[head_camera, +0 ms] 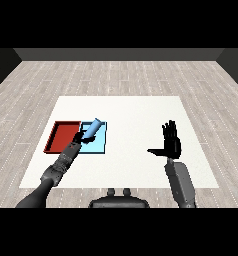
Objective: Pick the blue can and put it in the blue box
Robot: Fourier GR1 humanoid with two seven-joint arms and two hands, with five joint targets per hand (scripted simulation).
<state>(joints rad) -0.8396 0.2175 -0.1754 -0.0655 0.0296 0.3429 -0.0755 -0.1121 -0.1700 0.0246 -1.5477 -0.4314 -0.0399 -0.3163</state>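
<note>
The blue can (93, 128) is tilted, its top leaning up and to the right, over the light blue tray (101, 144). My left hand (81, 138) is curled round its lower end and holds it above the tray's left part. My right hand (171, 143) stands upright over the right side of the table, fingers straight and thumb out to the left, with nothing in it.
A red tray (61, 136) lies directly left of the light blue tray, touching it. The white table (136, 115) spreads between the trays and my right hand. Grey wooden floor surrounds the table.
</note>
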